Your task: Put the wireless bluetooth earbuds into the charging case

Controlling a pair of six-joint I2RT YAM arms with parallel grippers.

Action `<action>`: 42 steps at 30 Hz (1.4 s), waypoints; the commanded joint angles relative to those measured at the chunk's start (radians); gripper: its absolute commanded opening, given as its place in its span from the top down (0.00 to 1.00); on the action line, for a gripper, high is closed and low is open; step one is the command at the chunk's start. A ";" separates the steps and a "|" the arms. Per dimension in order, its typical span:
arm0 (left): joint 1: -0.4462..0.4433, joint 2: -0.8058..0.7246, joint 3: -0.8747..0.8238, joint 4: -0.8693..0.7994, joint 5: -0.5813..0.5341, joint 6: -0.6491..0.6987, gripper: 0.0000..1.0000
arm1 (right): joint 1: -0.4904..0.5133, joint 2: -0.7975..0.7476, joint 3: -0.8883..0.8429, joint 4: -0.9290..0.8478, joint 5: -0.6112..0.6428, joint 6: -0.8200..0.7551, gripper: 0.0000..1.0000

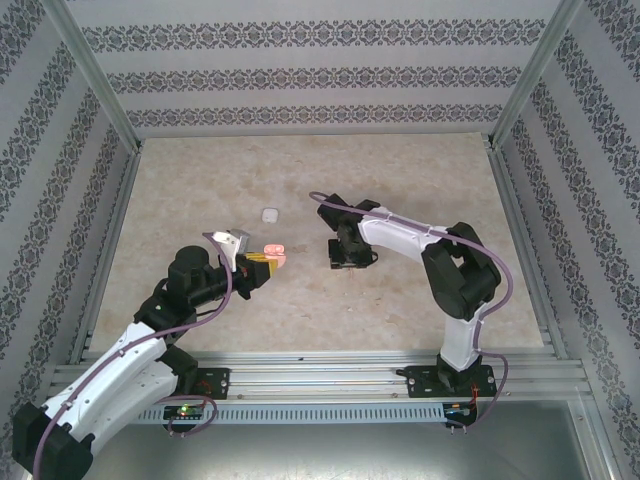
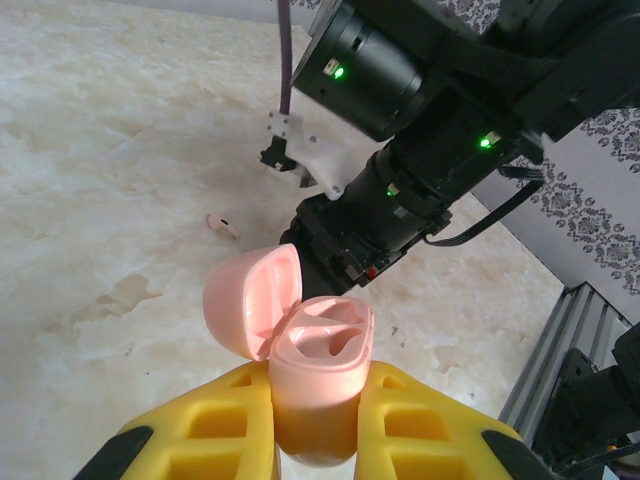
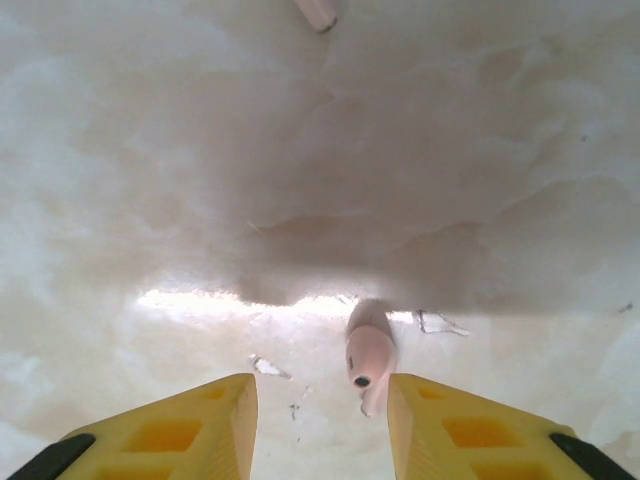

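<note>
R gripper (image 3: 320,392) straddles earbud (image 3: 368,352).

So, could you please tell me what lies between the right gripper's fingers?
One earbud lies on the table between them, with the right gripper open; the right wrist view shows this.

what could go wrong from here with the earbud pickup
1. The earbud lies off-centre in the open right gripper, close to one finger; closing may flick it away instead of pinching it.
2. The left gripper holds the open charging case by its lower body only, so pressing an earbud in might tilt it.
</note>
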 commanded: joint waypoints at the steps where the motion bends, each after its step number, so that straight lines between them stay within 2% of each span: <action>1: -0.017 0.006 -0.011 0.063 0.006 -0.016 1.00 | -0.005 -0.055 -0.018 -0.016 -0.005 0.032 0.61; 9: -0.040 0.066 -0.026 0.139 0.022 -0.029 1.00 | -0.024 -0.044 -0.053 -0.023 -0.020 0.065 0.63; 13: -0.062 0.115 -0.056 0.228 0.041 -0.020 1.00 | -0.023 -0.019 -0.053 -0.022 -0.025 0.066 0.63; 17: -0.095 0.165 -0.083 0.322 0.069 0.008 1.00 | -0.024 -0.001 -0.049 -0.014 -0.029 0.069 0.65; 32: -0.155 0.250 -0.120 0.489 0.140 0.136 1.00 | -0.024 0.098 0.004 -0.017 -0.026 0.052 0.73; 42: -0.163 0.282 -0.111 0.510 0.147 0.154 1.00 | -0.026 0.098 0.063 -0.073 0.004 0.029 0.69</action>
